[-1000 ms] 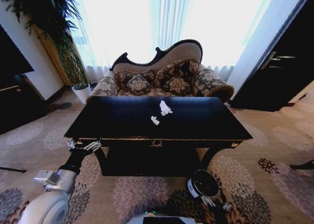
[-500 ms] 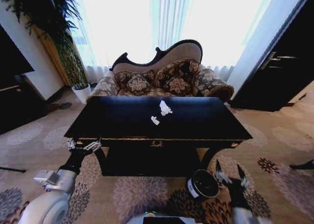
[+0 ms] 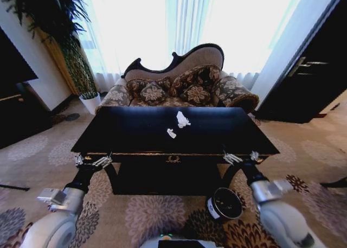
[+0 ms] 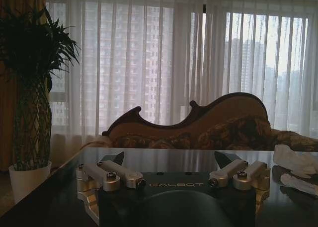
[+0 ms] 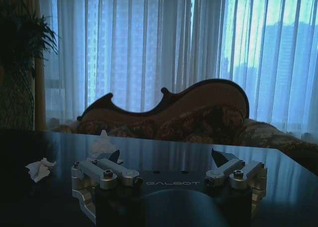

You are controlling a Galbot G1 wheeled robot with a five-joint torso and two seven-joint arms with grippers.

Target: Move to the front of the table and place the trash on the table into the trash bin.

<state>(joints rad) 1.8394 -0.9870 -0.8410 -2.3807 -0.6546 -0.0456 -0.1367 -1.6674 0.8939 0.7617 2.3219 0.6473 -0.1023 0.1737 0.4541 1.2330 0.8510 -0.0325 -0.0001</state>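
Head view has the glossy black counter [image 3: 135, 134] standing square before the robot, with a patterned sofa [image 3: 179, 88] behind its far edge. Two white crumpled paper scraps lie on the counter top: the larger scrap [image 3: 182, 119] sits near the middle toward the far edge, and the smaller scrap [image 3: 171, 133] lies just beside it, closer to the front edge. They are near each other but apart.

On the carpet below the front edge, toward the right front leg, stands the black trash bin [image 3: 223, 204], its white label facing forward-left.

The left claw [image 3: 93, 161] hangs at the left front corner of the counter, level with its edge, fingers spread and holding nothing. The right claw [image 3: 240, 158] hangs near the right front corner, also at edge height, fingers spread wide and empty.

Left wrist view looks across the top, showing the left claw [image 4: 170, 168] open and the paper scraps off to one side. Right wrist view shows the right claw [image 5: 167, 166] open, the scraps lying well beyond it on the dark surface.
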